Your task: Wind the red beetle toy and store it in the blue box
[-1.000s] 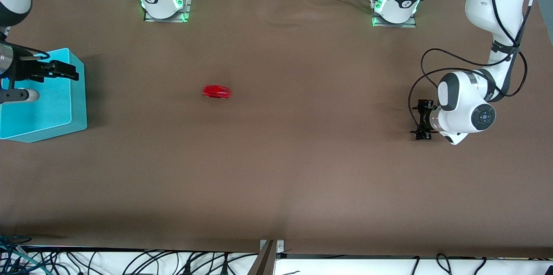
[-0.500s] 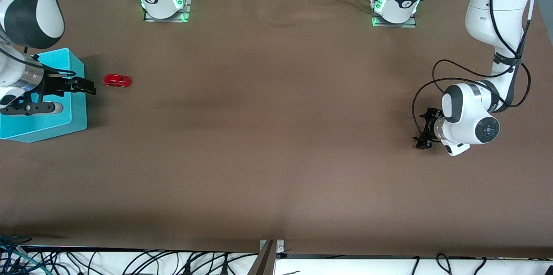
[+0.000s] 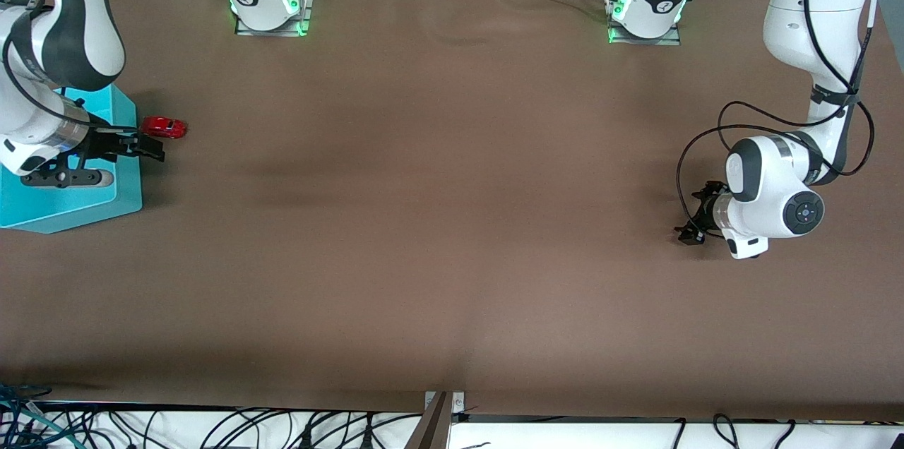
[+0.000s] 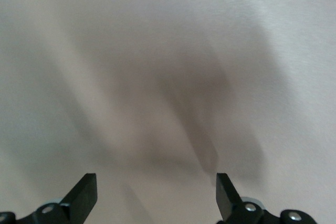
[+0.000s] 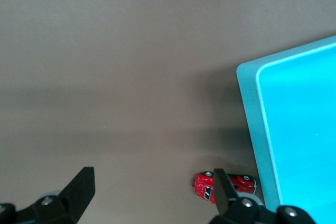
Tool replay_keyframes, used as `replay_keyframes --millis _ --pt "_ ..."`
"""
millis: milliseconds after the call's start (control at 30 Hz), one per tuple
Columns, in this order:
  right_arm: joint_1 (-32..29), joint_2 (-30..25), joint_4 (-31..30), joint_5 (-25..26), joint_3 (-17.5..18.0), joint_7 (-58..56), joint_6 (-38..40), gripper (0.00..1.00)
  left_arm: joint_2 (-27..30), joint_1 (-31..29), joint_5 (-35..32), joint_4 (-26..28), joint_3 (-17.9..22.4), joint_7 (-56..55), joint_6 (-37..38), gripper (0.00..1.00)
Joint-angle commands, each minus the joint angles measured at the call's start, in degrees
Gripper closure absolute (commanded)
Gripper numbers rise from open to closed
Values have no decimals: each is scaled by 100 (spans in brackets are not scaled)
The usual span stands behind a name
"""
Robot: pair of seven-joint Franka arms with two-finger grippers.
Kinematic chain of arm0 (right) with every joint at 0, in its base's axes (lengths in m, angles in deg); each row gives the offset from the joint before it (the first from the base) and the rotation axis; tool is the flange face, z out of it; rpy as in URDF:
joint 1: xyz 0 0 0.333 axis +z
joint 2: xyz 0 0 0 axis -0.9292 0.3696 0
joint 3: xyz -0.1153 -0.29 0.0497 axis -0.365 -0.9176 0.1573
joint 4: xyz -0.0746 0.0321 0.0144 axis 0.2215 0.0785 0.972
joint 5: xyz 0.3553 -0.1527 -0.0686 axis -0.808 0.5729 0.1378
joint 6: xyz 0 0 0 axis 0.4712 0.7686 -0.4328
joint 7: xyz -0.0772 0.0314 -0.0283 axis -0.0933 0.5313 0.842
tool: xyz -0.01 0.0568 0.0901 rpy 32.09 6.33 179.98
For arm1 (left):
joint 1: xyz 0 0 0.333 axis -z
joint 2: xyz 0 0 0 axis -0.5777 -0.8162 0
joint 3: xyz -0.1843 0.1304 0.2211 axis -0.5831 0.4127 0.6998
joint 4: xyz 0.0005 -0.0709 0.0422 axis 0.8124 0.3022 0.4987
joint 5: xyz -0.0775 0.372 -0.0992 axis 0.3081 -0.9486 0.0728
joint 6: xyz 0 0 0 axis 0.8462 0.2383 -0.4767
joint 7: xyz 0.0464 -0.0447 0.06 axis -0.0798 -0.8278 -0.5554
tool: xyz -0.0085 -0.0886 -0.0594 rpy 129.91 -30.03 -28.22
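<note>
The red beetle toy (image 3: 164,127) stands on the brown table right beside the blue box (image 3: 78,205), at the box corner farther from the front camera. I cannot tell if they touch. My right gripper (image 3: 152,147) is open and empty, over the box's edge and the table just beside the toy. In the right wrist view the toy (image 5: 202,186) lies partly hidden by one fingertip (image 5: 220,190), outside the gap of the right gripper (image 5: 152,190), with the box (image 5: 294,129) alongside. My left gripper (image 3: 688,230) is open and empty, low over bare table at the left arm's end (image 4: 155,195).
The two arm bases (image 3: 265,4) (image 3: 646,8) stand along the table edge farthest from the front camera. Cables hang off the edge nearest the camera (image 3: 282,428). The brown tabletop (image 3: 438,209) between the arms holds nothing else.
The toy has rolled from mid-table toward the right arm's end and stopped beside the box. My right gripper moved from over the box toward the toy. The left arm shifted slightly.
</note>
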Motion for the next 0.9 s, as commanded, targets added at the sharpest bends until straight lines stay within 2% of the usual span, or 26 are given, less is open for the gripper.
replay_keyframes --millis 0,267,633,867 --pt "-32 -250 -585 15 -112 -16 -530 0 268 10 -105 15 26 745 166 0" --pt "-32 -259 -999 -11 -454 168 -891 0 444 -25 -105 -37 35 1826 402 0" --pt "-32 -303 -1614 -29 -728 528 -1612 0 505 -69 -105 -1012 43 2864 1799 0" --pt "-32 -329 -1895 -29 -728 1160 -1963 0 742 -69 -105 -1259 43 3031 2108 0"
